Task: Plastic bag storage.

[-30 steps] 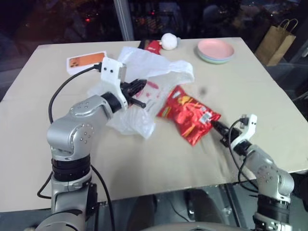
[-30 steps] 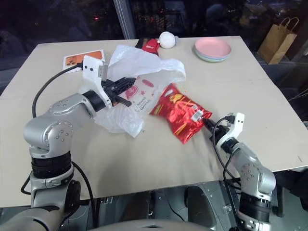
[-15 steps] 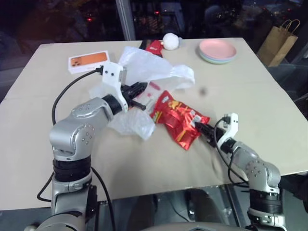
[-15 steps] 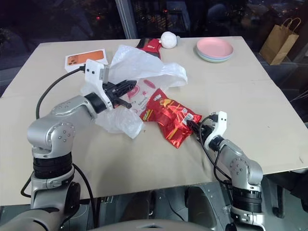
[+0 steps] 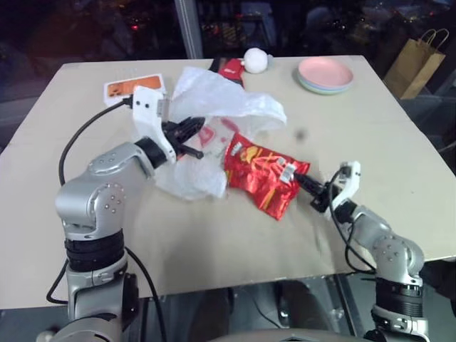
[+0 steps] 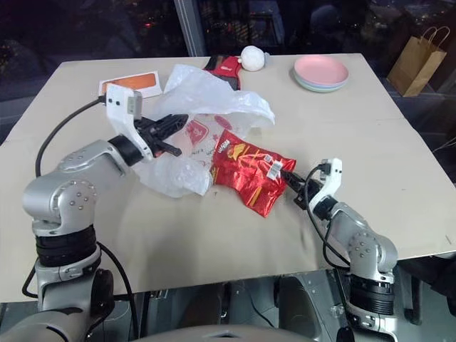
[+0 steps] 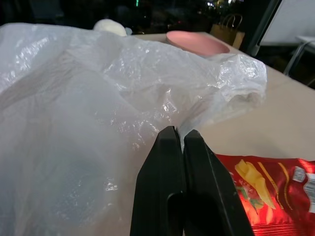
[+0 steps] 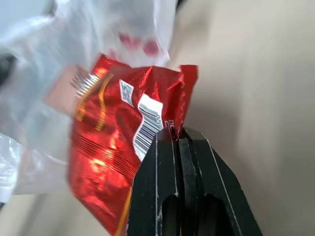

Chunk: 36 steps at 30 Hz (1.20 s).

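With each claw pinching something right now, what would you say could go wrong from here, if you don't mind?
1. The right claw grips only a corner of the snack packet; it may slip free.
2. The left claw pinches thin film of the plastic bag, which could tear or slip out.
3. The packet lies against the bag's crumpled side, so pushing it may shove the bag rather than enter it.

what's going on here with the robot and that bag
The left gripper is shut on the thin translucent white plastic bag, holding part of it up off the beige table. The right gripper is shut on a corner of the shiny red snack packet, which lies beside the bag, at its opening. The packet is not yet inside.
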Tool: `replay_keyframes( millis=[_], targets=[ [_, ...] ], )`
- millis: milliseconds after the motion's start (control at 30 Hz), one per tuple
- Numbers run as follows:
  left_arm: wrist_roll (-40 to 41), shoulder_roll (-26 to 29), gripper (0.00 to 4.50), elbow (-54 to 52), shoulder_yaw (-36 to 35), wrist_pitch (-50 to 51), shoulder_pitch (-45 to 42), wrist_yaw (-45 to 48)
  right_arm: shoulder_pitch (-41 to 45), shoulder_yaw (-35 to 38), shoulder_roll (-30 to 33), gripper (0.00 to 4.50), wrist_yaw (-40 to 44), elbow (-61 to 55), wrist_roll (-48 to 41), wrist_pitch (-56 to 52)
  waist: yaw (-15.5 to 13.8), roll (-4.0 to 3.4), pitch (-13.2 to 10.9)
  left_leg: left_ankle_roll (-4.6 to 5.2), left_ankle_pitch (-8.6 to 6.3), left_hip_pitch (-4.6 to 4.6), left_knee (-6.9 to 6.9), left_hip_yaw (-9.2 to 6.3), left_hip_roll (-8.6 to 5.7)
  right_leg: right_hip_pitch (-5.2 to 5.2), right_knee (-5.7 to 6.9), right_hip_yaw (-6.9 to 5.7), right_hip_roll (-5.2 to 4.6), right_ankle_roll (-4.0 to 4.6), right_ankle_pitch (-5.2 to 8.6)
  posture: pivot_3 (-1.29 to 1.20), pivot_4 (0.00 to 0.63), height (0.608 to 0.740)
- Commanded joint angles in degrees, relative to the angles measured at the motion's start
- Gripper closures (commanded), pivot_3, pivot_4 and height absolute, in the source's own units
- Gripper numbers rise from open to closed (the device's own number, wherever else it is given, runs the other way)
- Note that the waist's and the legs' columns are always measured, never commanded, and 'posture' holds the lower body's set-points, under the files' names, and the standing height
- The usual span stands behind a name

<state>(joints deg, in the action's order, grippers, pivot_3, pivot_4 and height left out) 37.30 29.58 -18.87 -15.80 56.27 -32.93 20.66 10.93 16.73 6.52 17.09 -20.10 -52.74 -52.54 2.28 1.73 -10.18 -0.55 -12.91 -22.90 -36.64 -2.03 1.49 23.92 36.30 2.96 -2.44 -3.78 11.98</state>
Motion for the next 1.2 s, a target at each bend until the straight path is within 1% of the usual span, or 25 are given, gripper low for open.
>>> replay_keyframes(
  millis=[33, 167, 300, 500, 567, 633, 733, 933, 1100, 1200],
  targets=[
    [2.68, 1.80, 4.50, 0.01, -2.62, 0.59, -2.98, 1.20, 1.74, 3.94, 0.37, 4.42, -6.25, -7.80, -13.69, -2.04, 0.04, 0.00, 0.00, 0.00, 0.00, 0.00, 0.02, -0.02, 0.00, 0.00, -0.02, -0.02, 0.00, 0.00, 0.00, 0.00, 0.150, 0.740],
    [3.77, 3.41, 4.50, 0.18, -1.36, 0.88, -4.03, 3.37, 4.05, 4.03, 0.74, 4.42, -14.55, -8.71, -22.19, -1.65, 0.15, -0.01, 0.00, 0.00, 0.00, 0.03, 0.07, 0.01, 0.00, -0.01, -0.06, 0.00, 0.00, 0.00, 0.01, 0.00, 0.150, 0.740],
    [4.24, 3.78, 4.50, 0.30, 0.16, 0.79, -5.24, 4.47, 7.20, 1.61, -0.13, 4.42, -19.66, -7.32, -26.37, -0.09, 0.11, -0.02, -0.01, 0.00, 0.00, 0.01, 0.09, 0.00, 0.00, 0.00, -0.08, -0.01, 0.00, 0.11, 0.07, 0.00, 0.150, 0.740],
    [5.44, 2.71, 4.50, -1.19, 2.04, 1.75, -6.20, 4.54, 12.61, -3.07, -3.35, 4.42, -22.48, -4.45, -30.13, 2.40, 0.17, -0.07, -0.04, 0.00, 0.00, 0.00, 0.11, 0.01, 0.00, 0.00, -0.13, 0.00, 0.00, 0.00, 0.00, 0.00, 0.150, 0.740],
    [7.20, 2.27, 4.50, -2.07, 1.43, 3.12, -6.78, 3.69, 16.58, -4.17, -6.16, 4.42, -22.86, -1.61, -31.36, 4.35, 0.20, -0.08, -0.05, 0.00, 0.00, 0.00, 0.13, 0.00, 0.01, 0.00, -0.13, 0.00, 0.00, 0.00, -0.01, 0.00, 0.150, 0.740],
    [8.19, 2.27, 4.50, -2.70, 1.09, 3.85, -6.77, 3.18, 19.39, -4.86, -7.69, 4.42, -22.83, 0.84, -31.34, 5.60, 0.25, -0.10, -0.07, 0.00, 0.00, -0.01, 0.13, 0.00, 0.02, 0.02, -0.13, -0.01, 0.00, 0.01, -0.01, 0.00, 0.150, 0.740],
    [9.27, 2.16, 4.50, -3.03, 0.31, 4.35, -6.79, 2.09, 22.10, -6.02, -8.51, 4.42, -20.64, 5.09, -28.57, 6.55, 0.06, -0.11, -0.07, 0.01, 0.00, -0.01, 0.15, 0.00, 0.02, 0.02, -0.14, -0.02, 0.00, 0.12, -0.08, 0.00, 0.150, 0.740],
    [13.21, 0.46, 4.50, -3.22, -2.52, 5.59, -7.57, -1.16, 25.45, -10.29, -9.31, 4.42, -9.79, 20.93, -15.99, 10.89, 0.12, -0.11, -0.07, 0.01, 0.00, -0.09, 0.15, -0.01, 0.01, 0.01, -0.29, -0.07, 0.00, 0.18, -0.13, 0.00, 0.150, 0.740],
    [16.28, 0.65, 4.50, -4.98, -3.12, 7.25, -6.55, -2.86, 30.65, -10.51, -11.39, 4.42, -3.11, 32.85, -8.39, 15.64, 0.30, -0.17, -0.11, 0.01, 0.00, -0.09, 0.18, -0.01, 0.01, 0.02, -0.30, -0.06, 0.00, 0.20, -0.14, 0.00, 0.150, 0.740],
    [17.64, 0.54, 4.50, -6.16, -3.27, 7.76, -5.80, -4.15, 35.25, -10.03, -13.35, 4.42, -0.08, 40.77, -4.29, 19.08, 0.33, -0.18, -0.11, 0.01, 0.00, -0.08, 0.20, -0.01, 0.02, 0.03, -0.30, -0.06, 0.00, 0.21, -0.15, 0.00, 0.150, 0.740]
  ],
)
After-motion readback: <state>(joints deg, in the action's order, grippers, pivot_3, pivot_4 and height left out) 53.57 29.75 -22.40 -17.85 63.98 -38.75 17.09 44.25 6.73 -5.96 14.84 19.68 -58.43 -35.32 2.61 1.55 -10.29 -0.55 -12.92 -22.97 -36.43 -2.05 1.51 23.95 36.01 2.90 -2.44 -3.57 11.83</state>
